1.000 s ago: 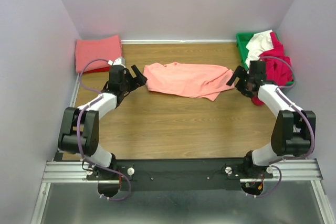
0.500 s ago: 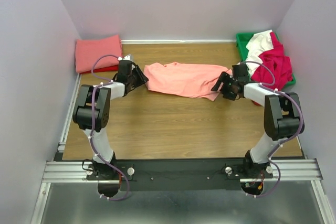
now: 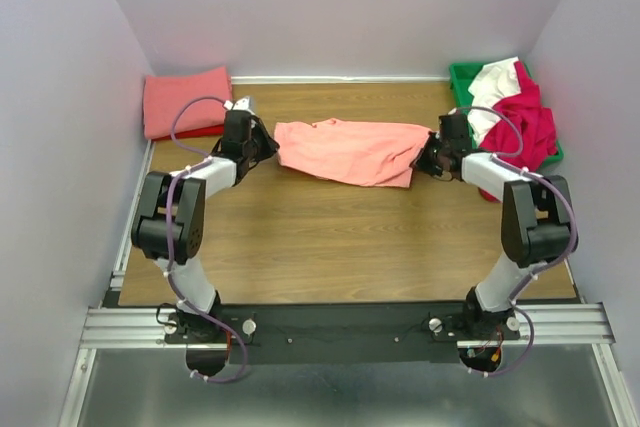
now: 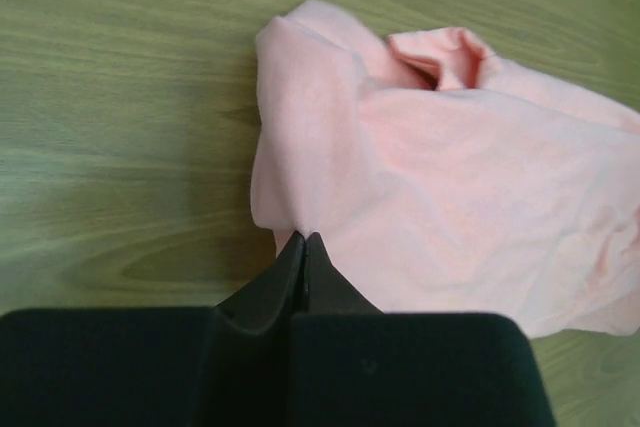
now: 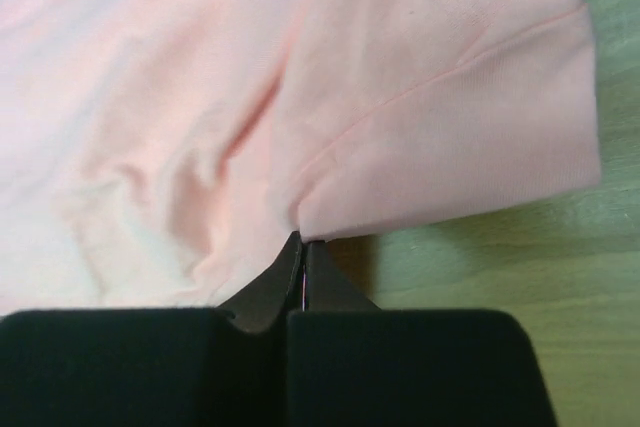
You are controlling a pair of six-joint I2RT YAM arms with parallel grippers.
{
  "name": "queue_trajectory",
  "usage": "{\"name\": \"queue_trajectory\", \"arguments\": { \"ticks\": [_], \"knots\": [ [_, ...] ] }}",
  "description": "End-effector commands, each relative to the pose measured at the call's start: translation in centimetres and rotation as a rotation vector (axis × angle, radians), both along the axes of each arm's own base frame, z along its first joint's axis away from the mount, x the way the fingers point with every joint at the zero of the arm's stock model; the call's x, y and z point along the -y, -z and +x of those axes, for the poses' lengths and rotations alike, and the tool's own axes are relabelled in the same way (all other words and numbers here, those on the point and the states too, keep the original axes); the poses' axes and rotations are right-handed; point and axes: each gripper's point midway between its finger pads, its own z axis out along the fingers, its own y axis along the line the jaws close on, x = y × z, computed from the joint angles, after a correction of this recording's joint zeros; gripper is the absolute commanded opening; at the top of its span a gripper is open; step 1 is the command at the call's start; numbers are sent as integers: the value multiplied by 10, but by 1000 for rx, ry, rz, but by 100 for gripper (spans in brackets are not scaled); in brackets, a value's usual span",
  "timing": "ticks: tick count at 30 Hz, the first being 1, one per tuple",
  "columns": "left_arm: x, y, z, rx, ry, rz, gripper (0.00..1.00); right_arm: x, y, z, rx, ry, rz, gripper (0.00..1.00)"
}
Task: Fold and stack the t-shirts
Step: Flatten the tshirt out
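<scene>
The salmon t-shirt (image 3: 350, 150) lies crumpled at frame centre. The left gripper (image 3: 265, 145) and right gripper (image 3: 427, 159) each pinch an opposite end, probably to stretch it flat.

Top view was evenly lit, soft diffuse light, no glare; only faint shadows on table (image 3: 330, 237). Wrist views were dimmer w/ greenish cast, soft focus; salmon-pink t-shirt (image 4: 450, 177) looked washed out, dark shadow by its edge. Left gripper (image 4: 303, 247) & right gripper (image 5: 303, 252) showed flat black, no detail.
</scene>
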Motion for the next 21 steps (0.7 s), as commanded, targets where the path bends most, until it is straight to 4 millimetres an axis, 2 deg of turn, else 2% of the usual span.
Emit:
{"name": "queue_trajectory", "arguments": {
  "ticks": [1,2,3,4,5,6,8,9,10,11,12,13,14,16,17,18,20,21],
  "knots": [
    [-4,-73,-6,182,-25,24,0,-3,-66,5,174,-27,-14,0],
    [-4,-80,-11,194,-27,21,0,-3,-90,2,233,-33,-9,0],
    [-4,-104,-19,246,-29,9,0,-3,-102,-1,260,-35,-8,0],
    [-8,-115,-24,265,-42,11,0,-2,-112,-5,277,-34,-8,0],
    [-10,-127,-29,289,-54,11,0,0,-143,-10,349,-34,-4,0],
    [-16,-157,-39,347,-78,8,0,2,-158,-13,378,-33,-12,0],
    [-22,-191,-52,414,-98,2,0,4,-194,-20,454,-31,-10,0],
    [-30,-230,-69,497,-128,-9,0,6,-230,-29,522,-33,-8,0],
    [-33,-253,-77,552,-138,-21,0,6,-240,-34,550,-36,-2,0],
    [-37,-269,-88,583,-142,-21,0,7,-266,-39,595,-45,-7,1],
    [-43,-303,-110,664,-152,-40,0,8,-294,-52,656,-48,0,1],
    [-48,-330,-122,723,-164,-51,0,10,-310,-58,686,-45,1,0],
    [-51,-346,-134,754,-168,-58,0,11,-340,-68,743,-55,-2,0],
    [-62,-392,-166,862,-188,-75,0,10,-375,-88,811,-80,4,0],
    [-65,-406,-176,896,-193,-80,0,10,-401,-97,866,-91,11,0],
    [-70,-430,-193,955,-202,-93,0,7,-415,-105,895,-113,22,0],
    [-74,-447,-202,986,-208,-86,0,3,-434,-114,933,-147,26,0],
    [-76,-461,-207,1015,-214,-89,0,0,-452,-122,974,-169,39,1]
  ]
}}
